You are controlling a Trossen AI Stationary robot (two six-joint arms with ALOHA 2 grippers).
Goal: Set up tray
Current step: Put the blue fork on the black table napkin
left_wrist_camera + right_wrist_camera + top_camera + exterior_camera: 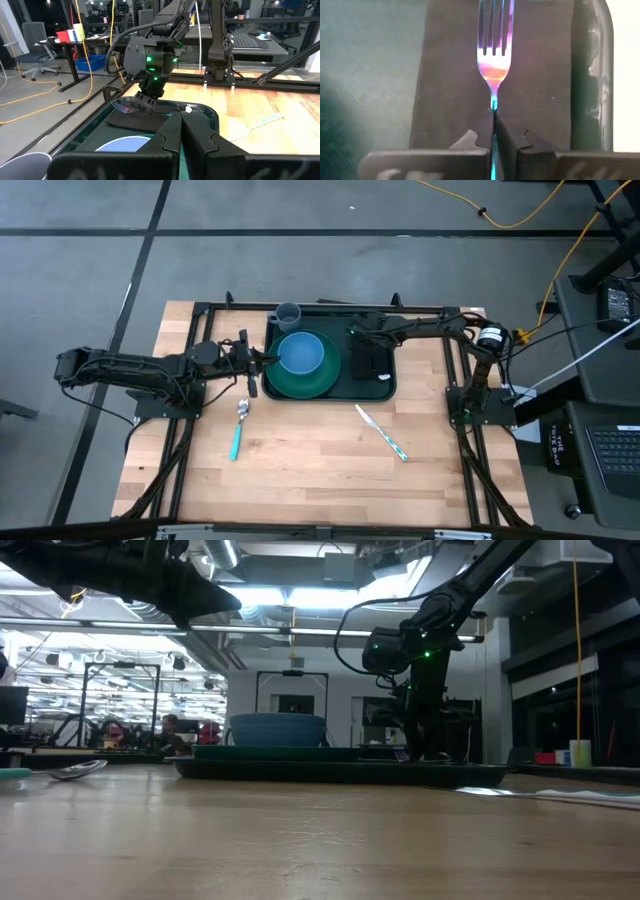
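The dark green tray (pixel 385 385) lies at the table's far middle, bearing a green plate (pixel 325 380) with a blue bowl (pixel 300 353) and a flat black rectangle (pixel 372 363). A grey cup (pixel 288 313) stands at the tray's far left corner. My right gripper (pixel 493 125) is over the black rectangle (pixel 450 75), shut on a metal fork (pixel 493 55). My left gripper (pixel 182 125) is shut and holds nothing; it hovers level by the tray's left rim (pixel 262 362). On the wood lie a teal-handled spoon (pixel 240 420) and a knife (pixel 382 432). My right gripper pinches the fork's handle just behind the neck (pixel 493 106) between its two fingers. The fingers slant down from above, and the handle runs back between them. The tines (pixel 121 106) point away from the gripper, roughly level over the black rectangle. Whether the fork touches the rectangle, I cannot tell.
Bare wood takes up the near half of the table (pixel 320 470). The black arm frames (pixel 460 405) stand at both sides. The right arm (pixel 430 330) reaches across the tray's far right corner.
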